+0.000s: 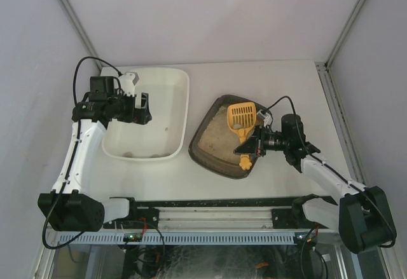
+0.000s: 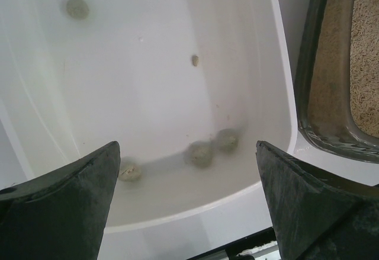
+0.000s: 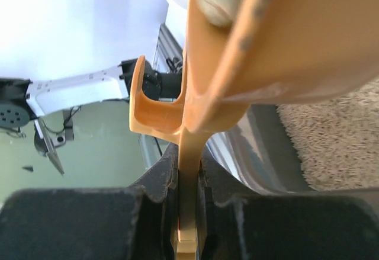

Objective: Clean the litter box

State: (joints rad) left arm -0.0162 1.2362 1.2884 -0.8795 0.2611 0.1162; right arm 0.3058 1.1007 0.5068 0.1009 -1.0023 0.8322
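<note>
The litter box (image 1: 210,149), a dark tray of beige litter, lies right of centre, and its corner shows in the left wrist view (image 2: 308,64). My right gripper (image 1: 256,144) is shut on the handle of a yellow slotted scoop (image 1: 241,117) held over the box. In the right wrist view the handle (image 3: 188,171) is pinched between my jaws (image 3: 188,153), with a pale clump (image 3: 216,2) in the scoop head. My left gripper (image 1: 143,108) hangs open and empty over the white tub (image 1: 172,95). Its fingers (image 2: 71,206) frame the tub's near wall.
Several grey clumps lie in the tub, two together (image 2: 200,153) by the near wall, one (image 2: 129,171) by my left finger and one (image 2: 77,7) far off. The tub and the litter box stand close side by side. Grey walls enclose the table.
</note>
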